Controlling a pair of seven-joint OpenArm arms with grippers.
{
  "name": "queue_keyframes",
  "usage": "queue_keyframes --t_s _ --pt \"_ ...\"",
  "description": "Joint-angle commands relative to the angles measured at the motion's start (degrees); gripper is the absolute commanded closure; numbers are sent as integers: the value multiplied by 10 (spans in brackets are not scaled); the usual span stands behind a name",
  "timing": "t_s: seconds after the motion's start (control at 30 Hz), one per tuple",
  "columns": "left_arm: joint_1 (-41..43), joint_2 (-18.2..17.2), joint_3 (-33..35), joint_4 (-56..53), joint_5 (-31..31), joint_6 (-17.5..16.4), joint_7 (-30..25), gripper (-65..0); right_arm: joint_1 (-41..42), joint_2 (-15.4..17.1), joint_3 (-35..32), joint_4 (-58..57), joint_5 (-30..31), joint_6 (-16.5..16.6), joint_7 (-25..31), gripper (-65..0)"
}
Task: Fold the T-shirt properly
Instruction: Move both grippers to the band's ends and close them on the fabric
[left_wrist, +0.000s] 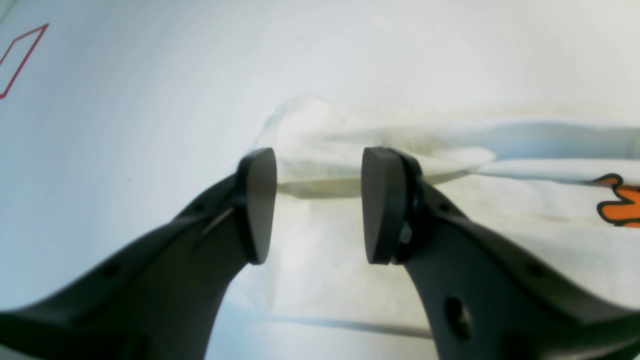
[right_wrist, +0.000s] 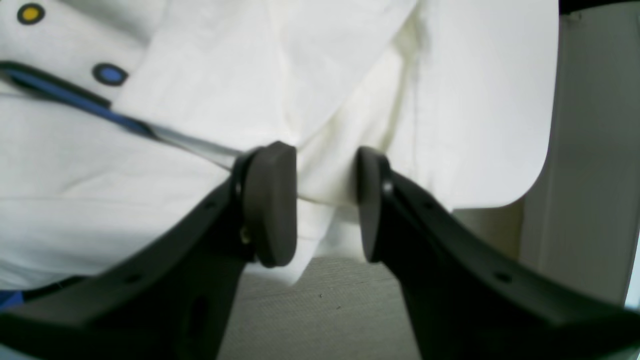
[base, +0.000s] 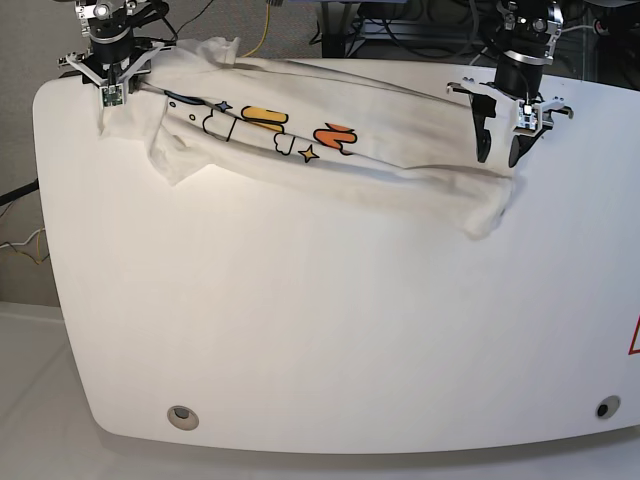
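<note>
The white T-shirt (base: 350, 160) lies bunched in a long strip across the far part of the table (base: 320, 330), with orange and yellow print facing up. My left gripper (base: 497, 157) hangs open just above the shirt's right end. In the left wrist view the left gripper (left_wrist: 318, 207) has rumpled T-shirt (left_wrist: 500, 210) cloth showing beyond its parted pads. My right gripper (base: 110, 80) is at the shirt's left end by the table's far left corner. In the right wrist view the right gripper (right_wrist: 322, 210) stands open, with a fold of the T-shirt (right_wrist: 100, 175) showing in the gap.
A red outline mark (base: 634, 338) sits at the table's right edge and also shows in the left wrist view as a red mark (left_wrist: 20, 55). Two round holes (base: 181, 415) are near the front edge. Cables (base: 260, 25) run behind the table.
</note>
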Motion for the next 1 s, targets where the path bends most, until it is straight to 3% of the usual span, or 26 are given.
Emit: queue_keyframes --t_s 0.0,0.3,0.37,0.53,0.63,0.83,0.97 --pt "4 9 -1 7 -6 2 -17 -266 -2 1 3 -1 5 -3 11 -227" --pt "0 8 0 -50 -6 1 -17 -256 1 1 1 -34 5 -3 11 -227" --pt "-1 7 1 -66 -7 1 -17 -210 2 1 1 -39 5 -3 11 -227" --pt "-10 7 1 -81 -7 1 -17 -4 10 1 1 -41 5 -3 11 -224" --pt "-10 7 1 -82 -6 1 -17 -16 11 1 1 -41 5 -3 11 -186" --pt "-12 7 1 -82 -6 1 -17 -21 14 1 0 -59 5 -3 11 -9" --pt "-13 6 1 -84 -6 1 -17 -21 28 2 0 -86 0 -3 11 -3"
